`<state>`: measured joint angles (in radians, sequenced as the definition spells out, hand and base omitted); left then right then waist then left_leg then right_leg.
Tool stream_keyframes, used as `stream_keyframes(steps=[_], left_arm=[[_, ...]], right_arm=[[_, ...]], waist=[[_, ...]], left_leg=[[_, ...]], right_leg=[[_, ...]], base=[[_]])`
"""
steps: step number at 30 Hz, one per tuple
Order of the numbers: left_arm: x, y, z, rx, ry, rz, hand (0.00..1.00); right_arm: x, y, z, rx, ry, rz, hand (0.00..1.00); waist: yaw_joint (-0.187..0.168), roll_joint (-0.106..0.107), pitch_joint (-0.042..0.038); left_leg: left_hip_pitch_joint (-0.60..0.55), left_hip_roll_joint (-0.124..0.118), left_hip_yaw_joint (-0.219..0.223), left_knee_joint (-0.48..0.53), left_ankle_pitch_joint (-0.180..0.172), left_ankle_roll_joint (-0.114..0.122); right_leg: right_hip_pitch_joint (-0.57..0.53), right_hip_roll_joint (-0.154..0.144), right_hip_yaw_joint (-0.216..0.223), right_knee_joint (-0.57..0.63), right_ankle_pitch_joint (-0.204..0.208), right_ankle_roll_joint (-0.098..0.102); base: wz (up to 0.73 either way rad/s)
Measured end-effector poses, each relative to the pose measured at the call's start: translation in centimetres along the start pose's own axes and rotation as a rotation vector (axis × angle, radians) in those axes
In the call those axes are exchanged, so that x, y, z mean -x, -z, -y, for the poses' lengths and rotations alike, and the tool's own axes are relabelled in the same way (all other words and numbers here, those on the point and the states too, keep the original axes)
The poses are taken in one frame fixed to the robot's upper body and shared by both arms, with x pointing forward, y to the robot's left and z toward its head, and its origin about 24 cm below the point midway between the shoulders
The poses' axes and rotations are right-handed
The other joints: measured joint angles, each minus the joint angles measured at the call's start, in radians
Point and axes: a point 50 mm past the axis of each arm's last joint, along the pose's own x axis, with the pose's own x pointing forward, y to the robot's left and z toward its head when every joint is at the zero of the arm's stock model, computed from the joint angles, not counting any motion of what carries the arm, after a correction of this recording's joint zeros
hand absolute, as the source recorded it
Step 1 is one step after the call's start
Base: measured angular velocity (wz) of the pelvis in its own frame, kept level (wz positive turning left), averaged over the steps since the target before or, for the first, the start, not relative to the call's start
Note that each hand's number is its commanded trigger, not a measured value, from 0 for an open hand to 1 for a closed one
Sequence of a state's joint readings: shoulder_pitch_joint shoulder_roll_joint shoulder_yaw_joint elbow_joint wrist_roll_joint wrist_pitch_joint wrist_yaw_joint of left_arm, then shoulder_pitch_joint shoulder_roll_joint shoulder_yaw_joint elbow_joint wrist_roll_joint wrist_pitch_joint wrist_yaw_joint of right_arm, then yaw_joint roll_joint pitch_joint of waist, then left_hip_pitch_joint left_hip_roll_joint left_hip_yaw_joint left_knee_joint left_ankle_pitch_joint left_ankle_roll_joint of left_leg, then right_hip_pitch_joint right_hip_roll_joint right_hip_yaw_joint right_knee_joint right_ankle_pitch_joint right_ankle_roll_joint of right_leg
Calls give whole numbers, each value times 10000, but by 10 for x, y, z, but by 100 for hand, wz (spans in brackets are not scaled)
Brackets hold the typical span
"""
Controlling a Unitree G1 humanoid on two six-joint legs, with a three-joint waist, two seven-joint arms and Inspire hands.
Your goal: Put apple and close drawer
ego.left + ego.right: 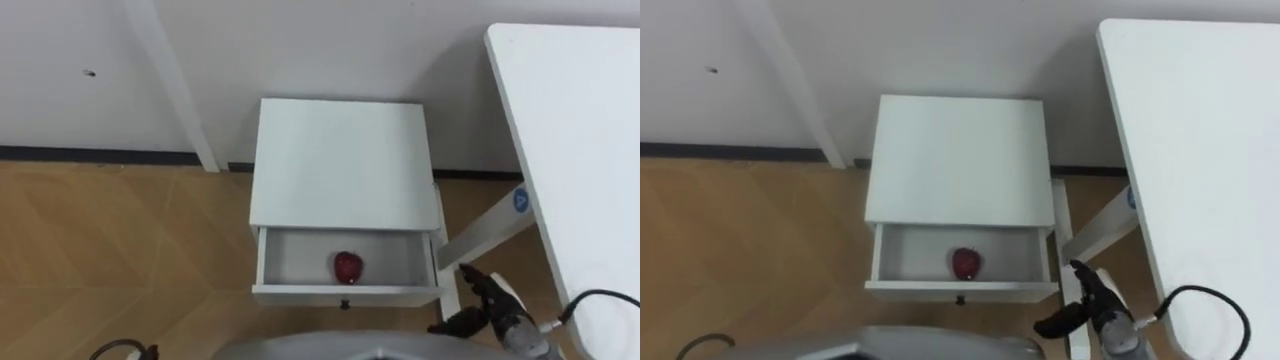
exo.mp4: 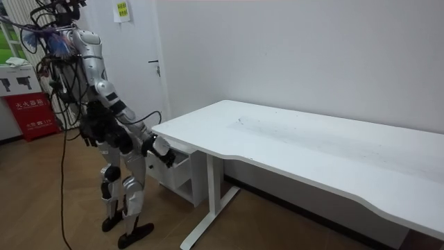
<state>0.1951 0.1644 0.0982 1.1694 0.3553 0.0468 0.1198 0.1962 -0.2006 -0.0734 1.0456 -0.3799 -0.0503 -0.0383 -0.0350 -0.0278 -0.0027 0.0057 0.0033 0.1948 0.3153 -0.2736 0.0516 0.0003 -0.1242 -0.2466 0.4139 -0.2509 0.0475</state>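
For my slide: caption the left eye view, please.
Red apple lies in the open drawer of the white cabinet; right hand hovers beside it.

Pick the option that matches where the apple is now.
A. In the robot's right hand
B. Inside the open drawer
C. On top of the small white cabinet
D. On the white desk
B: the red apple lies on the floor of the pulled-out drawer, and the right hand beside the drawer is empty.
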Motion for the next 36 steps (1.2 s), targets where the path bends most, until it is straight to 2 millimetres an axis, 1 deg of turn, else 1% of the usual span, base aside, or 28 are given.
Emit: stream_keyframes(steps=[1, 2, 3, 4, 5, 6, 7, 8, 9, 10, 12, 14, 17, 19, 20, 21, 22, 23, 24, 25, 26, 27, 28, 29, 30, 32, 34, 36], left_arm=[[-1, -1, 1, 77, 102, -31, 0], [-1, -2, -1, 121, 119, -59, 0], [-2, 0, -5, 156, 63, -136, 0], [-2, 1, -7, 137, 31, -178, 0], [-2, 4, -9, 100, -19, -268, 0], [-2, 6, -13, 68, -92, -316, 0], [-3, 6, -18, 18, -199, -344, 0], [-3, 4, -19, -3, -230, -372, 0], [-4, 1, -20, -5, -230, -412, 0], [-5, -3, -21, 127, -228, -470, 0], [-5, -4, -21, 147, -183, -691, 0], [-5, -3, -22, 127, -168, -918, 0], [-4, 8, -18, 87, -70, -1354, 0], [-2, 16, -17, 151, -35, -1594, 0], [-1, 21, -16, 139, -26, -1679, 0], [0, 26, -16, 152, -41, -1794, 0], [1, 30, -16, 166, -62, -1883, 0], [1, 32, -15, 179, -68, -1909, 0], [2, 33, -15, 264, -95, -1949, 0], [1, 31, -16, 369, -196, -1912, 0], [1, 29, -18, 458, -297, -1845, 0], [-1, 21, -21, 613, -536, -1604, 0], [-2, 14, -25, 897, -828, -1381, 0], [-2, 10, -27, 979, -960, -1276, 0], [-3, 8, -31, 1175, -1148, -1193, 0], [-3, 5, -32, 1348, -1224, -1090, 0], [-4, 3, -30, 1489, -1202, -974, 0], [-4, -3, -30, 1666, -1198, -758, 0]], right_arm=[[1, 12, 3, -219, 172, -635, 0], [2, 18, 4, -353, 222, -947, 0], [4, 28, 3, -590, 188, -1522, 0], [6, 35, 2, -703, 154, -1797, 0], [9, 45, 0, -1091, 118, -2279, 0], [11, 51, -3, -1364, 19, -2583, 0], [12, 55, -5, -1606, -70, -2717, 0], [13, 57, -6, -1644, -91, -2805, 0], [15, 63, -8, -1717, -142, -2969, 0], [17, 67, -11, -1790, -267, -3163, 0], [20, 73, -17, -1907, -450, -3458, 0], [21, 74, -19, -2179, -465, -3563, 0], [19, 72, -11, -2565, -79, -3460, 0], [17, 70, -8, -2729, 114, -3443, 0], [17, 70, -7, -2867, 170, -3457, 0], [17, 71, -8, -3000, 166, -3523, 0], [19, 74, -9, -3019, 122, -3690, 0], [20, 76, -10, -3023, 110, -3768, 0], [20, 76, -10, -3019, 88, -3798, 0], [21, 77, -11, -2972, 51, -3839, 0], [20, 77, -11, -2936, 36, -3810, 0], [20, 75, -12, -2851, 45, -3745, 0], [18, 72, -11, -2716, 98, -3654, 0], [16, 68, -9, -2689, 172, -3550, 0], [11, 58, -4, -2681, 343, -3259, 0], [7, 49, 4, -2925, 697, -2904, 0], [3, 38, 7, -2981, 894, -2576, 0], [1, 33, 3, -2919, 763, -2450, 0]], waist=[[-16, 190, -6], [-36, 208, 0], [-103, 227, -1], [-192, 278, 3], [-356, 417, 8], [-436, 587, 0], [-508, 597, 22], [-546, 658, 26], [-552, 807, 52], [-549, 935, 92], [-568, 1041, 139], [-586, 955, 140], [-594, 831, 129], [-641, 822, 122], [-626, 787, 118], [-595, 728, 102], [-623, 574, 127], [-628, 474, 131], [-609, 322, 127], [-575, 174, 92], [-570, 94, 91], [-553, 56, 59], [-422, -92, 21], [-362, -145, 29], [-298, -270, 50], [-251, -344, 53], [-239, -315, 46], [-216, -288, 31]], left_leg=[[-112, -23, 183, 223, -118, 145], [-142, -63, 225, 288, -162, 218], [-149, -247, 266, 349, -220, 382], [-167, -272, 249, 450, -275, 474], [-183, -254, 235, 652, -391, 629], [-351, -158, 287, 976, -543, 778], [-601, -107, 297, 1270, -625, 867], [-709, -6, 324, 1379, -651, 908], [-900, 285, 338, 1575, -688, 953], [-1031, 564, 342, 1681, -694, 954], [-1067, 827, 277, 1728, -696, 955], [-1070, 951, 144, 1956, -806, 960], [-1189, 951, 78, 2351, -1034, 1068], [-1257, 892, 10, 2413, -1079, 1105], [-1240, 797, -36, 2357, -1080, 1109], [-1161, 643, -62, 2270, -1102, 1050], [-968, 429, -71, 2019, -1085, 1008], [-854, 314, -66, 1862, -1053, 951], [-633, 82, -67, 1513, -970, 800], [-513, -102, -67, 1140, -832, 545], [-446, -194, -65, 913, -748, 382], [-333, -258, -35, 527, -556, 191], [-212, -349, 18, 119, -367, 6], [-187, -352, 113, 18, -315, 11], [-134, -356, 236, -101, -291, 29], [10, -321, 223, -151, -279, 46], [234, -238, 201, -239, -274, 44], [441, -164, 114, -528, -172, 193]], right_leg=[[-803, -327, 29, 1555, 76, 12], [-1250, -538, 61, 2378, 187, 22], [-2100, -940, 269, 3953, 696, -35], [-2497, -1073, 326, 4611, 1144, -14], [-3365, -1211, 609, 5827, 2385, -32], [-4405, -1155, 920, 7480, 3226, -8], [-5681, -1021, 1057, 10173, 2915, -75], [-6324, -897, 1031, 11506, 2704, -93], [-7482, -528, 757, 13474, 2291, -141], [-8630, -305, 415, 14873, 1876, -195], [-9902, -285, 212, 15791, 1432, -188], [-10505, -416, 405, 16104, 1199, -97], [-10165, -823, 652, 16109, 1127, -124], [-9132, -1049, 698, 15234, 1128, -112], [-8120, -1097, 783, 13962, 1151, -68], [-6859, -1072, 790, 12058, 1183, 7], [-5419, -1014, 759, 9584, 1191, 113], [-4689, -962, 744, 8287, 1192, 154], [-3399, -760, 707, 5902, 1120, 284], [-2456, -533, 749, 3822, 994, 407], [-2030, -393, 783, 2907, 906, 476], [-1388, -124, 830, 1334, 814, 483], [-931, 65, 963, 35, 814, 465], [-751, 191, 1085, -516, 899, 393], [-418, 330, 1141, -1381, 1256, 235], [152, 512, 1083, -2241, 1313, 233], [449, 613, 1049, -2529, 1301, 229], [566, 753, 1005, -2631, 1164, 91]], base=[[0], [-5], [0], [-3], [-12], [-27], [-30], [-25], [-15], [-12], [5], [18], [10], [8], [11], [12], [11], [8], [4], [0], [0], [-11], [-21], [-42], [-37], [-42], [-24], [7]])
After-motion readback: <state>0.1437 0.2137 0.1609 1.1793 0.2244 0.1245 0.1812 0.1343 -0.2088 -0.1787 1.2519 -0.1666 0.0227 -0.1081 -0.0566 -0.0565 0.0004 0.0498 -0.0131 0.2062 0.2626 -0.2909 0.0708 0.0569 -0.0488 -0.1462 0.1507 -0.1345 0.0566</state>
